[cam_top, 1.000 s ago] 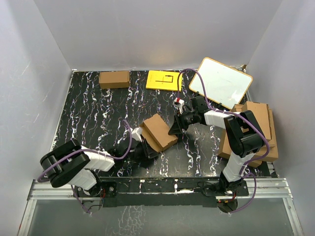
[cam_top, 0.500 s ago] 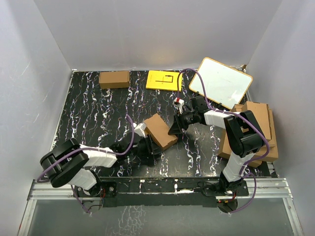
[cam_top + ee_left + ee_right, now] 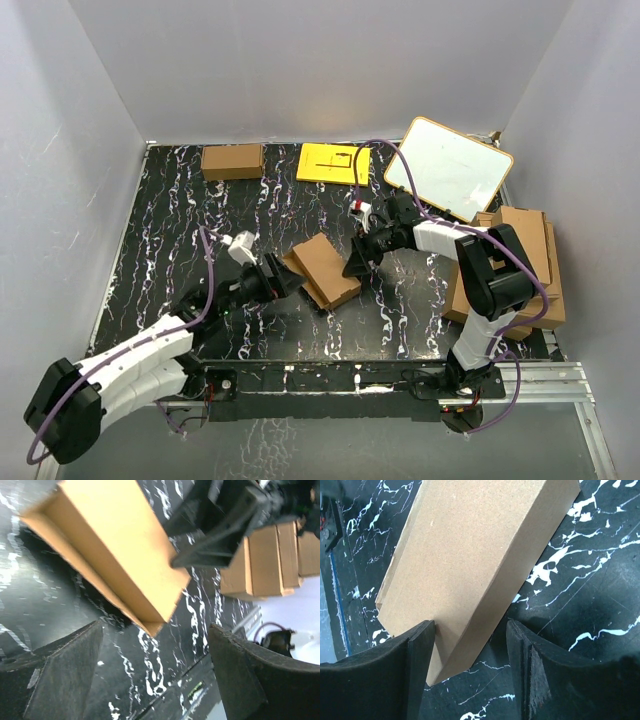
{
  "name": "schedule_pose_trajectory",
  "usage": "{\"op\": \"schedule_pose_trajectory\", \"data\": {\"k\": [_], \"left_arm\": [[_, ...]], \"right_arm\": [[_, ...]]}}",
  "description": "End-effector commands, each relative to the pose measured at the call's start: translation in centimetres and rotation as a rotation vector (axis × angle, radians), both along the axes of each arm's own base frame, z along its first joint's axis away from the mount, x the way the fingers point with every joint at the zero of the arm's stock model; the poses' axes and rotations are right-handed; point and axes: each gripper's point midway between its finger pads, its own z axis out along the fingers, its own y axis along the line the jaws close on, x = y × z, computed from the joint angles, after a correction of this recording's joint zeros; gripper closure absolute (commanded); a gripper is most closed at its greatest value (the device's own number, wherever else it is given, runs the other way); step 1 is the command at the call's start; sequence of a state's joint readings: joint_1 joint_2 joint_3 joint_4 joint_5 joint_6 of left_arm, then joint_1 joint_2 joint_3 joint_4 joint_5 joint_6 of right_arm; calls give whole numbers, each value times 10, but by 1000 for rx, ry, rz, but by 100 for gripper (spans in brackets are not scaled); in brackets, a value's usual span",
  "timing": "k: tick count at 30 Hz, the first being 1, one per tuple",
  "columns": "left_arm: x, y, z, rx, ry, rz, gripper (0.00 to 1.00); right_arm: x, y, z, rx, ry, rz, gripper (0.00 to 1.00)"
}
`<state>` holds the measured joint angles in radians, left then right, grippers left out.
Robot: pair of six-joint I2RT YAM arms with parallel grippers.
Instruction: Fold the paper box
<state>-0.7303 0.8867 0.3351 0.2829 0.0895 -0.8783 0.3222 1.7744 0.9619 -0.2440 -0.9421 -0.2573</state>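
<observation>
- The black worktop (image 3: 170,220), veined with white, carries everything; the yellow sheet (image 3: 333,163) lies flat at its far edge and serves as the mark for the places below.
- A white board with a pale wooden frame (image 3: 450,170) stands just right of the yellow sheet, turned at an angle.
- A pile of larger brown cardboard sheets (image 3: 522,250) sits well to the right of the yellow sheet and closer to the arm bases.
- The paper box (image 3: 322,268) lies on the worktop nearer the arm bases than the yellow sheet, almost straight in front of it and well apart from it. It is skewed to the worktop's edges. A thin wall runs along one long side, seen from the left wrist.
- A smaller brown carton (image 3: 232,161) rests left of the yellow sheet, along the same far edge.
- The right tool (image 3: 352,267) is in front of the yellow sheet, at the box's right end. Its fingers (image 3: 415,670) are apart and straddle a corner of the box, with dark worktop showing between the box and one finger.
- The left tool (image 3: 283,277) is in front and left of the yellow sheet, just beside the box's left end. Its fingers (image 3: 65,675) are spread wide and hold nothing.
</observation>
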Motion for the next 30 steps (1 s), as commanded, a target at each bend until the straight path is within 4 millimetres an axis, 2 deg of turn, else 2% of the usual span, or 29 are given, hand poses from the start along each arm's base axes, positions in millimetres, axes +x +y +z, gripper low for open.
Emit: {"op": "schedule_pose_trajectory", "data": {"k": [1,6,10,19,23,30], "left_arm": [[17,23,-6,22,43,64,16],[46,34,-8,-54,80,143,15],[63,31,-9,-106,98,170,15],[87,33,-25,-110,137,249,16],[98,31,-30,-98,147,262,20],[114,23,-46,-80,195,261,29]], "right_arm": [[14,-1,31,36,-116,23,36],[25,-1,48,33,-170,23,33],[40,5,60,47,-174,19,30],[77,25,38,58,90,-50,30],[82,32,27,73,175,-48,33],[77,40,22,96,224,-23,38]]}}
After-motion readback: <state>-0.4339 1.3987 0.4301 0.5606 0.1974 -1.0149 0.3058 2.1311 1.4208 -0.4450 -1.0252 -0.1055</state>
